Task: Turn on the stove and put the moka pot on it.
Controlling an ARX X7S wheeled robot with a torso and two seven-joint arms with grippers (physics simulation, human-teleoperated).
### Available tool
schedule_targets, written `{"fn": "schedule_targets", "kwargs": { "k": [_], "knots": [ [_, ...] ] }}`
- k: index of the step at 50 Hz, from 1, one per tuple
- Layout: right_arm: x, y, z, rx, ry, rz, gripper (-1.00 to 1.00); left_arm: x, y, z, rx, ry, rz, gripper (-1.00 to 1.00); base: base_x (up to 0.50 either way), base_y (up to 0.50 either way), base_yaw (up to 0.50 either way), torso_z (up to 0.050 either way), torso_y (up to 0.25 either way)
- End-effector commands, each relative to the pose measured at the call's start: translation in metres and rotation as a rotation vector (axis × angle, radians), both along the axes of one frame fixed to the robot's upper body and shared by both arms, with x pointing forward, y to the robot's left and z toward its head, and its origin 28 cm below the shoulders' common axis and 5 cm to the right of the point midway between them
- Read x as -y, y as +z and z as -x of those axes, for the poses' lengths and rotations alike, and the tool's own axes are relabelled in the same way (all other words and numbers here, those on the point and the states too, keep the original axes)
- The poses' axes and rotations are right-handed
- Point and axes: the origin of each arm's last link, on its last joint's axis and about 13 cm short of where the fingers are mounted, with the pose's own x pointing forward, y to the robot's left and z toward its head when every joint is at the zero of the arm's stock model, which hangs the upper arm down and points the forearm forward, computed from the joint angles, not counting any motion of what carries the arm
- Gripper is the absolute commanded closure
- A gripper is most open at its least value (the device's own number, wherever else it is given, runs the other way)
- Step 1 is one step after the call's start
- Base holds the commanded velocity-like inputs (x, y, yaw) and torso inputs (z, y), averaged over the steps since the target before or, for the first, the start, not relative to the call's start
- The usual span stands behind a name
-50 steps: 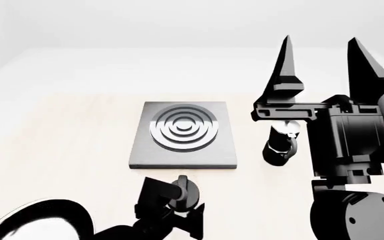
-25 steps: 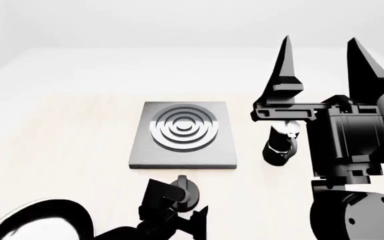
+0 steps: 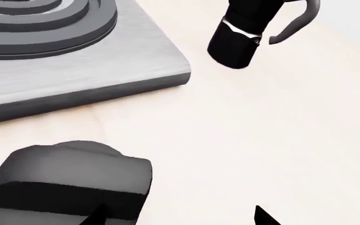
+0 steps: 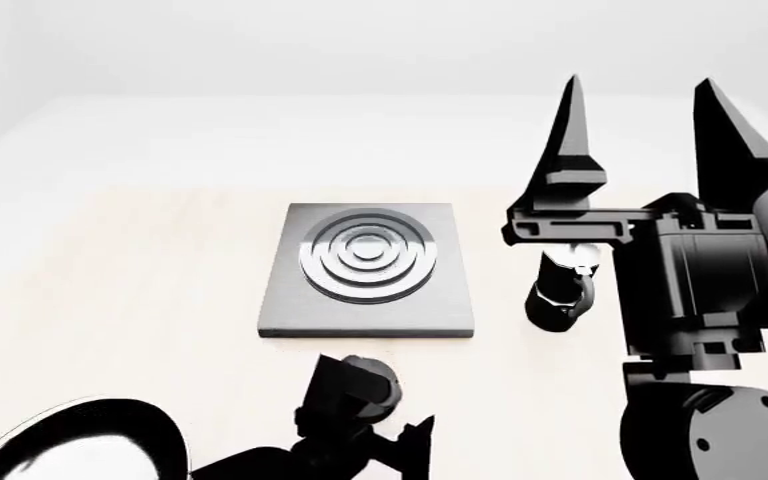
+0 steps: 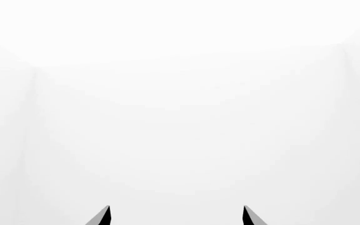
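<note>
Stove (image 4: 367, 270) flat on pale table (image 4: 117, 270), knob (image 4: 368, 385) just before its front edge, left gripper (image 4: 381, 425) at the knob, jaw state unclear, pot (image 4: 560, 290) upright right of stove, right gripper (image 4: 644, 125) raised, jaws wide, empty.

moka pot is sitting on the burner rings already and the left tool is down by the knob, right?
Not quite. The moka pot stands on the table beside the stove, off its right edge, as the head view shows; the burner rings are bare. The left tool is indeed down by the knob.
</note>
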Motion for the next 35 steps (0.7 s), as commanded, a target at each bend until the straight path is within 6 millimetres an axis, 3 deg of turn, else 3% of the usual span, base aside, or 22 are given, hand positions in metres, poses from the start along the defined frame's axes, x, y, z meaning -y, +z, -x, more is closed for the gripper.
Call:
{"fn": "schedule_targets", "kwargs": {
  "k": [1, 10, 15, 29, 35],
  "knots": [
    [0.001, -0.002, 0.0, -0.002, -0.002, 0.0, -1.0, 0.008, 0.011, -0.019, 0.038, -0.024, -0.023, -1.0, 0.0, 0.0, 0.0, 0.0, 0.0],
    [0.004, -0.001, -0.001, -0.005, -0.006, -0.005, -1.0, 0.014, 0.024, -0.037, 0.068, -0.035, -0.037, -1.0, 0.0, 0.0, 0.0, 0.0, 0.0],
    [0.005, -0.003, -0.001, -0.006, -0.012, -0.003, -1.0, 0.013, 0.044, -0.04, 0.138, -0.029, -0.015, -1.0, 0.0, 0.0, 0.0, 0.0, 0.0],
    [0.008, -0.004, -0.007, -0.015, -0.031, 0.003, -1.0, -0.027, 0.139, -0.04, 0.564, 0.168, 0.031, -1.0, 0.0, 0.0, 0.0, 0.0, 0.001],
    [0.01, -0.006, -0.01, -0.02, -0.043, 0.01, -1.0, -0.044, 0.161, -0.033, 0.695, 0.271, 0.034, -1.0, 0.0, 0.0, 0.0, 0.0, 0.0]
  ]
}}
